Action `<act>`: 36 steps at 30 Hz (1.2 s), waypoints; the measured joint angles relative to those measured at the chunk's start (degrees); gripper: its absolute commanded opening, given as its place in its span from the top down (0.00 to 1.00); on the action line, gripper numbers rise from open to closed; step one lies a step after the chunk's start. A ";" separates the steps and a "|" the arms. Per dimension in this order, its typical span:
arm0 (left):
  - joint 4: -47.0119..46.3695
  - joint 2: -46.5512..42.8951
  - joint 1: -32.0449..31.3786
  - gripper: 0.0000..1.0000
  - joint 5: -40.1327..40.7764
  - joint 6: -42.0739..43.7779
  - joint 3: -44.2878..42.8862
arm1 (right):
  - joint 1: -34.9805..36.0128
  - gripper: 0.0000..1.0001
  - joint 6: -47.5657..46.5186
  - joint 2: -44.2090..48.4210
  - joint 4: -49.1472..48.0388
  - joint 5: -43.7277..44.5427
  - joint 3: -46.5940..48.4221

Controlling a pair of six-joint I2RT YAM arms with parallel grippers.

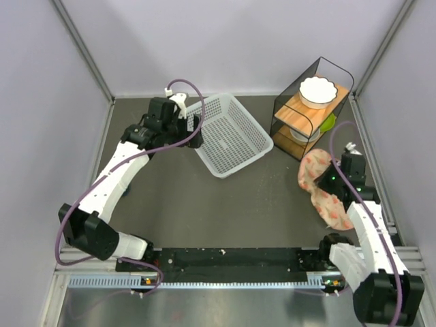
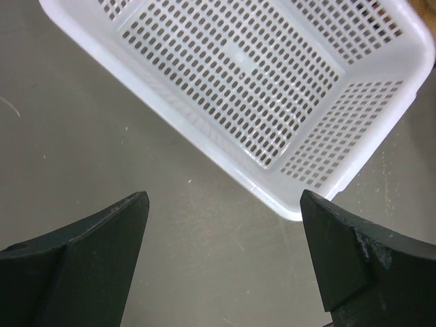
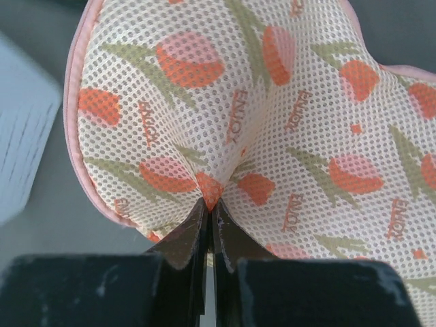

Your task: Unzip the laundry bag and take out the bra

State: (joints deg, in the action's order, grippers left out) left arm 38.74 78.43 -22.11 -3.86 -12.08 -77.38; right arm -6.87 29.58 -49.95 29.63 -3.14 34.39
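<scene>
The laundry bag (image 1: 320, 184) is a beige-pink mesh case with red-orange tulip prints and pink trim. It hangs at the right of the table, lifted by my right gripper (image 1: 338, 178). In the right wrist view the gripper (image 3: 210, 204) is shut, pinching a fold of the bag's mesh (image 3: 272, 122). My left gripper (image 1: 193, 129) is open and empty at the near left edge of the white basket; the left wrist view shows it (image 2: 225, 204) over bare table. The bra is hidden.
A white perforated plastic basket (image 1: 228, 133) stands at the back middle, also in the left wrist view (image 2: 259, 95). A black wire shelf (image 1: 310, 112) with wooden boards and a white fluted bowl (image 1: 318, 90) stands at the back right. Walls enclose the table.
</scene>
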 measured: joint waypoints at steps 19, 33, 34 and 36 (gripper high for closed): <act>2.25 6.47 -1.31 0.04 -17.29 -6.14 -3.28 | 39.36 0.14 -3.34 -1.92 7.76 5.62 6.14; 1.40 8.28 -21.00 0.06 -20.41 -5.79 -0.28 | 27.15 0.14 5.29 -1.05 8.63 11.67 7.61; 1.16 9.94 -21.99 0.07 -21.24 -5.79 -1.42 | 27.10 0.14 5.77 -0.72 8.72 12.13 7.61; 0.11 13.44 -22.75 0.07 -22.49 -5.81 -3.39 | 27.06 0.14 6.40 0.17 8.85 12.81 7.61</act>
State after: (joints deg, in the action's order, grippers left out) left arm 38.85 91.88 -44.86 -26.35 -17.89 -80.77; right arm 20.18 35.99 -49.78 38.48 9.67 42.00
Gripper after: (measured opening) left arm 0.937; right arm 0.856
